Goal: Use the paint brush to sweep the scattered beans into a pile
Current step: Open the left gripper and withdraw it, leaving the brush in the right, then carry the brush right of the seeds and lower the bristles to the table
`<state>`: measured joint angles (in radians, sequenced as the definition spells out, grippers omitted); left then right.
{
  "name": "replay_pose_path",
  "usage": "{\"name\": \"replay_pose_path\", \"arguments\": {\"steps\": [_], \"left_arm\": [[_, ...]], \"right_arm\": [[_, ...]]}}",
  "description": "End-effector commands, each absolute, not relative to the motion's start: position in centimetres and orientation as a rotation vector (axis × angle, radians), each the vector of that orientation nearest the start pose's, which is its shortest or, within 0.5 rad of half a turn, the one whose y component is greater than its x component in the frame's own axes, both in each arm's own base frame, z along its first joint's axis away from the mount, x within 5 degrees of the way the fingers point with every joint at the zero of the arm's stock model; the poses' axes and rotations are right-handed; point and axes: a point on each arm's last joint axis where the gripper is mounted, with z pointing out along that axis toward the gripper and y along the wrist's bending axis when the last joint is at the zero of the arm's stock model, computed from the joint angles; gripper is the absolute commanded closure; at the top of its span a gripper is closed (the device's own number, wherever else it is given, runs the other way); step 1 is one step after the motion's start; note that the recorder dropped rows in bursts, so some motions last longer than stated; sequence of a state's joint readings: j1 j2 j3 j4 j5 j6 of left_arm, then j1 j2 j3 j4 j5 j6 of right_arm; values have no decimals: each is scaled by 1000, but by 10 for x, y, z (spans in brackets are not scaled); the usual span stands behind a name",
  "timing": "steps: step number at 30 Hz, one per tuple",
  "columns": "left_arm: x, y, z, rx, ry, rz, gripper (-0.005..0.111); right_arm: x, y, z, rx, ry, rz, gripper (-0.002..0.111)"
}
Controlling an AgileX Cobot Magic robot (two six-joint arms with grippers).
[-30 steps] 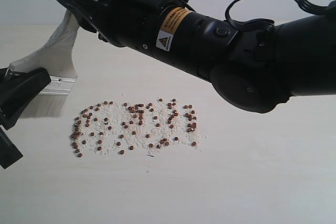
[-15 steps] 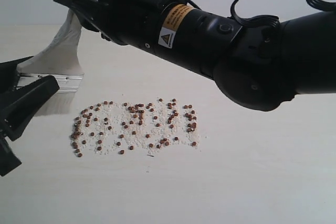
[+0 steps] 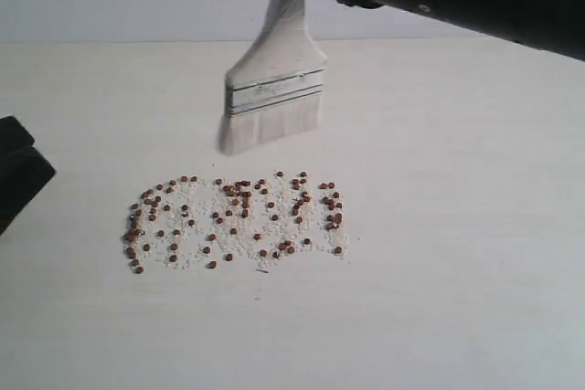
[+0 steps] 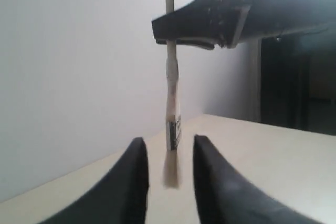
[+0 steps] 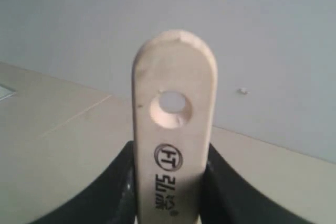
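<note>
- Exterior view: the paint brush (image 3: 274, 102) hangs near upright, handle up, bristles down, broad face toward the beans (image 3: 236, 221). It is on the side of the beans nearer the far edge of the worktop (image 3: 457, 299). The bristles are clear of the worktop. The beans lie scattered in a wide band.
- Left wrist view: the left gripper (image 4: 169, 148) has its jaws parted and empty. The brush is seen edge-on beyond it, and the right gripper (image 4: 173, 27) is clamped on the handle.
- Right wrist view: its fingers (image 5: 107, 195) pinch the handle, and the holed end projects past them.

A pale cream surface (image 3: 457, 317) carries small reddish-brown beans (image 3: 236, 216), scattered in a broad, loose band left of centre and mixed with fine whitish crumbs (image 3: 203, 216), spread flat and not heaped.
</note>
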<state>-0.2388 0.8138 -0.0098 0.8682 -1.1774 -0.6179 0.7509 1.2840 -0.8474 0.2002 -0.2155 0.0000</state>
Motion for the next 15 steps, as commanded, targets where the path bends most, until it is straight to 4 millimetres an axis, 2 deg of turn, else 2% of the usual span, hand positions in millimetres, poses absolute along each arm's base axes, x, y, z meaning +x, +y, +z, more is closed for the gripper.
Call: {"name": "replay_pose_path", "arguments": {"steps": [1, 4, 6, 9, 15], "left_arm": [[60, -82, 233, 703, 1181, -907, 107], [54, -77, 235, 639, 1209, -916, 107], [50, -73, 235, 614, 1226, -869, 107], [52, -65, 230, 542, 1341, -753, 107], [44, -47, 252, 408, 1362, -584, 107]], "right_arm": [[205, 166, 323, -496, 1690, 546, 108], [202, 158, 318, -544, 1711, 499, 108], [198, 156, 316, -570, 1715, 483, 108], [194, 153, 314, -600, 1710, 465, 108], [191, 152, 314, -635, 1707, 442, 108]]}}
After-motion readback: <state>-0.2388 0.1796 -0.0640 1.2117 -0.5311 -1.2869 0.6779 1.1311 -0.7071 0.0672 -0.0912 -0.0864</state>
